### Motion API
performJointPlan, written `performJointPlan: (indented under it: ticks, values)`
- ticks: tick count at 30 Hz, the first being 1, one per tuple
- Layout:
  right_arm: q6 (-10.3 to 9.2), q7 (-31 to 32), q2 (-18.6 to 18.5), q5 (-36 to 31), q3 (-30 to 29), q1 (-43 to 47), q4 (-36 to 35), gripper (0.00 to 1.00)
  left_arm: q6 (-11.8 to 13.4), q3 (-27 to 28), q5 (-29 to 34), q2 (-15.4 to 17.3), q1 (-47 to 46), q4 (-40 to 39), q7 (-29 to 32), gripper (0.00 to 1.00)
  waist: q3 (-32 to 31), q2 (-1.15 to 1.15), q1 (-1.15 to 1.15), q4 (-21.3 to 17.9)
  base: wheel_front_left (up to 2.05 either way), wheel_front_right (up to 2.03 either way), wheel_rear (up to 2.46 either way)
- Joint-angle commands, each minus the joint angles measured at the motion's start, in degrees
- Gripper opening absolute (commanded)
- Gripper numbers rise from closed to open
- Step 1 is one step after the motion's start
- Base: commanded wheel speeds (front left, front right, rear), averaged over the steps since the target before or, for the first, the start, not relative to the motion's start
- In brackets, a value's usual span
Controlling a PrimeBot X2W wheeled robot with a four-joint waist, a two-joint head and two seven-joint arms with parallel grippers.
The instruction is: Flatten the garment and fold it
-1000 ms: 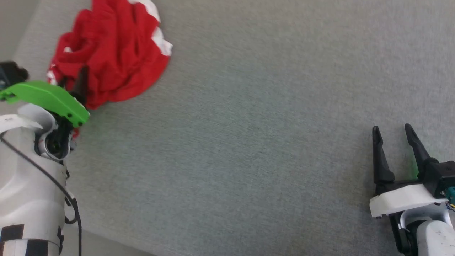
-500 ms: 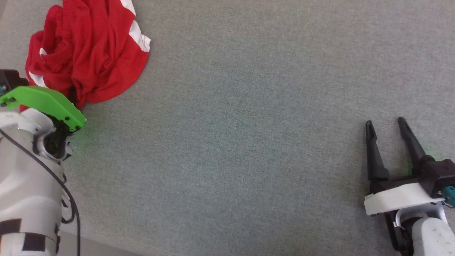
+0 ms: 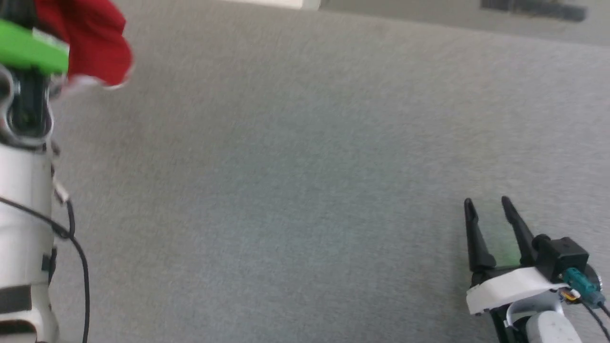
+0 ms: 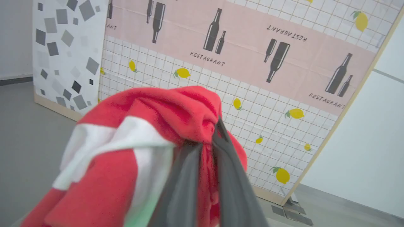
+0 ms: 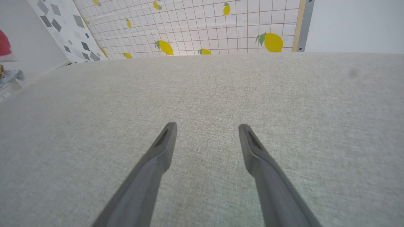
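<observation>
**Left claw holds the red shorts, and now they need spreading out**

Your left claw (image 4: 210, 138) is pinched tight on a bunch of the garment (image 4: 176, 107), the red shorts with the white stripe (image 4: 126, 132). The cloth sits in a lump around the two dark fingers (image 4: 233, 176). A screen (image 4: 142, 53) is right behind it, so I think the shorts are up in the air, not lying down. In the head view the garment (image 3: 90, 43) is a red blur in the top left corner, next to the green part (image 3: 28, 47) of your left arm. It is well apart from your right claw (image 3: 487, 205).

That right claw is wide open and holds nothing. It sits low over the grey tabletop (image 3: 305, 166) at the bottom right.

So you are at the first step, picking up the crumpled shorts. Nothing is flat yet, and no fold is made. Next, I think you need to bring the shorts to the middle of the tabletop, where both claws can reach. Then the right claw should take another edge, maybe the waistband, so you can pull the cloth wide. Go gently, as soft cloth held in a bunch may slip or twist.

The screen has a pink band (image 4: 252, 47) with dark bottles (image 4: 213, 30) and the word "RESTAURANT" printed many times, once upside down in this view. Below it are little yellow lemons (image 4: 183, 73) on white squares. I can read no label on the shorts.
</observation>
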Motion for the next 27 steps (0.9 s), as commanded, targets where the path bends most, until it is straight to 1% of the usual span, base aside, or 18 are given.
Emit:
performJointPlan:
  ticks: [1,4,7,8,12,15,18,19,21,24,27]
  values:
    - [-0.09,-0.7,0.0,0.7,0.3,0.6,0.8,1.0,-0.4,-0.9,-1.7,-0.6,-2.0,-3.2,0.9,0.0,-5.2,0.59,0.0,-5.2,0.0,0.0,0.0]
    - [-0.09,-1.2,0.0,1.8,0.5,0.8,2.2,1.0,-0.4,-3.1,-5.3,-1.7,-4.0,-8.7,4.3,0.0,-6.8,0.59,0.0,-7.6,0.0,0.0,0.0]
    - [-0.09,-1.6,0.0,2.4,0.3,1.1,3.2,1.0,-0.4,-5.6,-8.8,-4.0,-4.7,-12.5,8.0,0.0,-7.8,0.59,0.0,-9.7,0.0,0.0,0.0]
    - [-0.09,-1.7,0.0,2.8,-0.1,1.4,3.7,1.0,-0.4,-8.9,-10.2,-6.3,-3.0,-14.0,11.0,0.0,-8.4,0.59,0.0,-11.4,0.0,0.0,0.0]
    - [-0.09,-1.8,0.0,3.9,-0.8,1.9,3.5,1.0,-0.2,-14.8,-10.2,-9.5,2.4,-14.1,14.2,0.0,-8.4,0.59,0.0,-13.0,0.0,0.0,0.0]
    - [-0.09,-1.8,0.0,4.2,-1.2,2.4,2.9,1.0,-0.2,-20.2,-10.5,-12.5,8.4,-12.6,16.4,0.0,-8.2,0.59,0.0,-14.0,0.0,0.0,0.0]
    - [-0.09,-1.8,0.0,4.3,-1.0,2.5,2.6,1.0,-0.3,-27.3,-8.9,-13.2,14.0,-9.2,19.9,0.0,-7.7,0.59,0.0,-15.1,0.0,0.0,0.0]
    - [-0.09,-1.8,0.0,4.4,-0.9,2.5,2.5,1.0,-0.3,-29.5,-8.2,-13.0,15.5,-8.1,21.1,0.0,-7.6,0.59,0.0,-15.4,0.0,0.0,0.0]
    - [-0.09,-1.8,0.0,4.6,-0.7,2.5,2.4,1.0,-0.3,-34.6,-5.5,-11.6,17.6,-6.3,23.3,0.0,-7.6,0.59,0.0,-15.9,0.0,0.0,0.0]
    - [-0.09,-1.8,0.0,4.8,-0.6,2.8,2.3,1.0,-0.4,-40.6,-4.4,-10.0,20.5,-3.6,28.2,0.0,-7.8,0.59,0.0,-16.3,0.0,0.0,0.0]
    - [-0.09,-1.8,0.0,4.9,-0.5,3.3,2.3,1.0,-0.4,-43.7,-6.0,-8.9,22.1,-1.5,33.4,0.0,-8.2,0.59,0.0,-16.2,0.0,0.0,0.0]
